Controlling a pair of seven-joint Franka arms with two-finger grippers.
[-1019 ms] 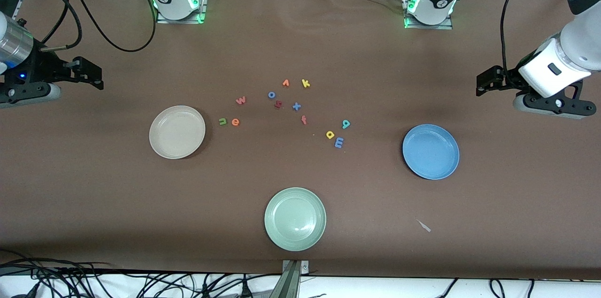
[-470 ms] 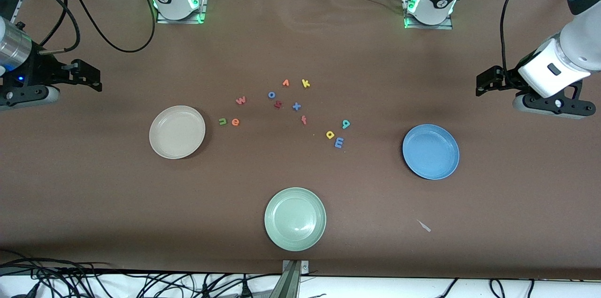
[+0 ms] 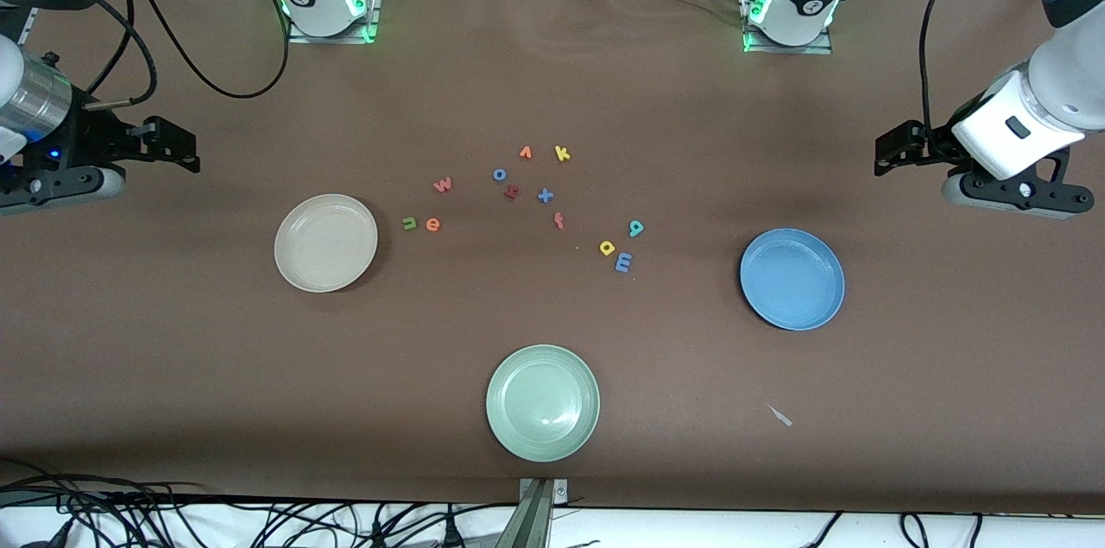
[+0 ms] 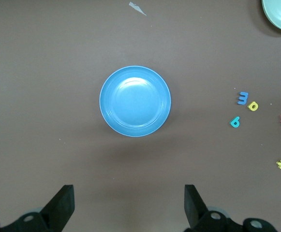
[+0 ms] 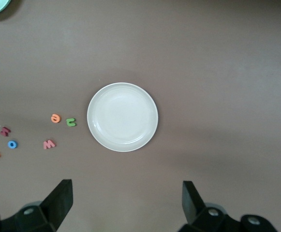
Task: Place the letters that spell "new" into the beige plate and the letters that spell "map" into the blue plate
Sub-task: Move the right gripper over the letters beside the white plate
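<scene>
Plates sat empty: the beige plate [image 3: 325, 242] toward the right arm's end, the blue plate [image 3: 792, 278] toward the left arm's, so no letter was placed yet. Green n [image 3: 409, 223] and orange e [image 3: 433, 224] lay just beside the beige plate, with the w [image 3: 442, 184] a little farther from the camera. Yellow a [image 3: 607, 248] lay close to the blue m [image 3: 623, 262], with the p [image 3: 635, 228] close by, all well apart from the blue plate. Both grippers hung high with jaws spread wide and nothing held: the right gripper [image 5: 125, 200] over bare table near the beige plate, the left gripper [image 4: 129, 203] likewise near the blue plate. Judged step: the first reach. Next would call for descending on one tiny, flat letter, perhaps n, without nudging e
</scene>
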